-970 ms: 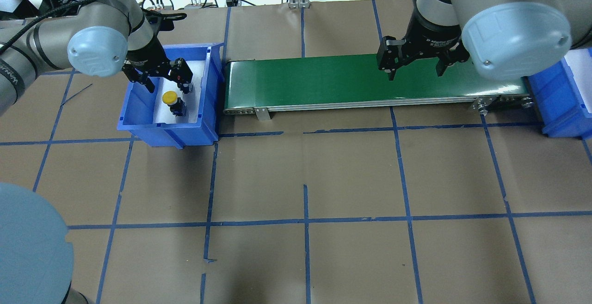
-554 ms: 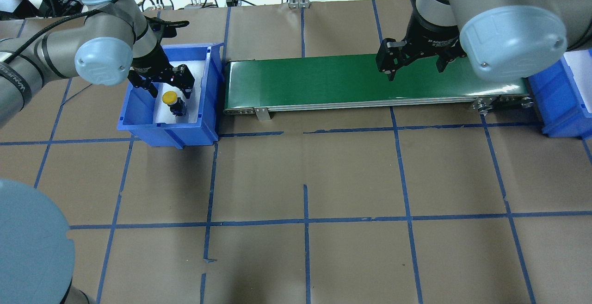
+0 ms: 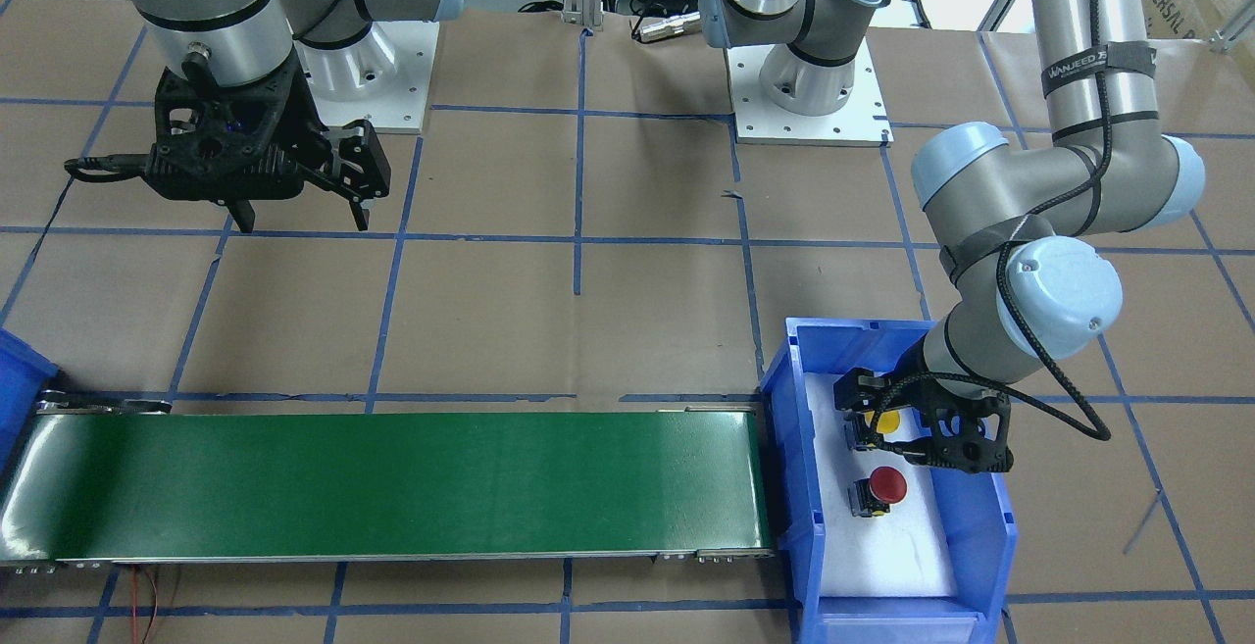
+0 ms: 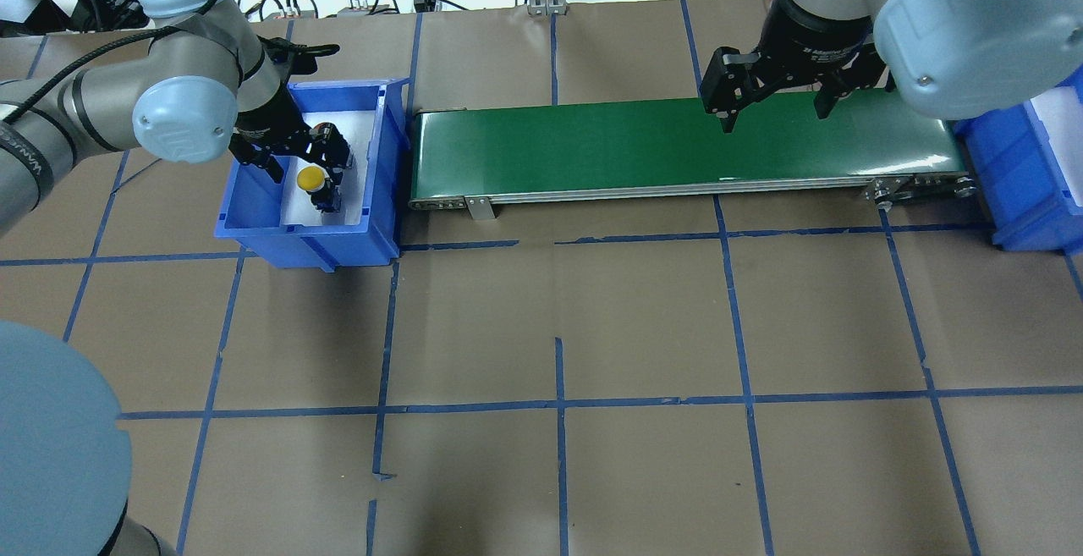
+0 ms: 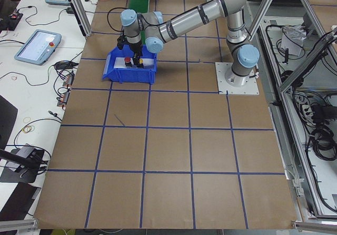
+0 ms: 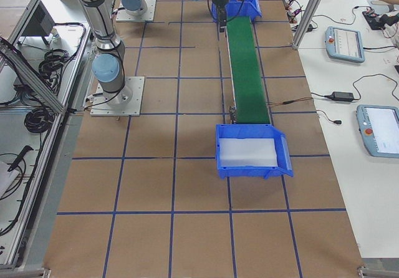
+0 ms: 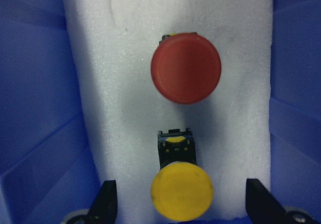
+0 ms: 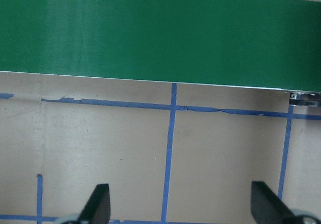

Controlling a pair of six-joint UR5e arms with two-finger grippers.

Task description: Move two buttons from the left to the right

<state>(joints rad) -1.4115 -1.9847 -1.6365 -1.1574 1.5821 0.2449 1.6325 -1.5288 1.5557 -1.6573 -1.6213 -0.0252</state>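
Both buttons stand on white foam in the left blue bin [image 4: 254,200]. The yellow button [image 7: 181,191] is between the spread fingers of my open left gripper [image 7: 183,206], which hangs low inside the bin without touching it. The red button [image 7: 185,74] stands just beyond it, free. In the front view the red button [image 3: 888,484] shows fully, while the yellow button [image 3: 889,421] is half hidden by the left gripper [image 3: 907,436]. In the overhead view the yellow button [image 4: 310,177] sits under the left gripper [image 4: 306,165]. My right gripper [image 4: 774,116] hovers open and empty by the green conveyor belt [image 4: 592,145].
The conveyor belt [image 3: 392,482] runs between the left bin [image 3: 794,487] and a second blue bin [image 4: 1015,175] at its right end, which holds only white foam. Brown paper with blue tape lines covers the table. Cables lie along the far edge.
The left gripper has barely moved over the yellow button, still open. The right gripper has shifted back toward the belt's far edge and a little right.
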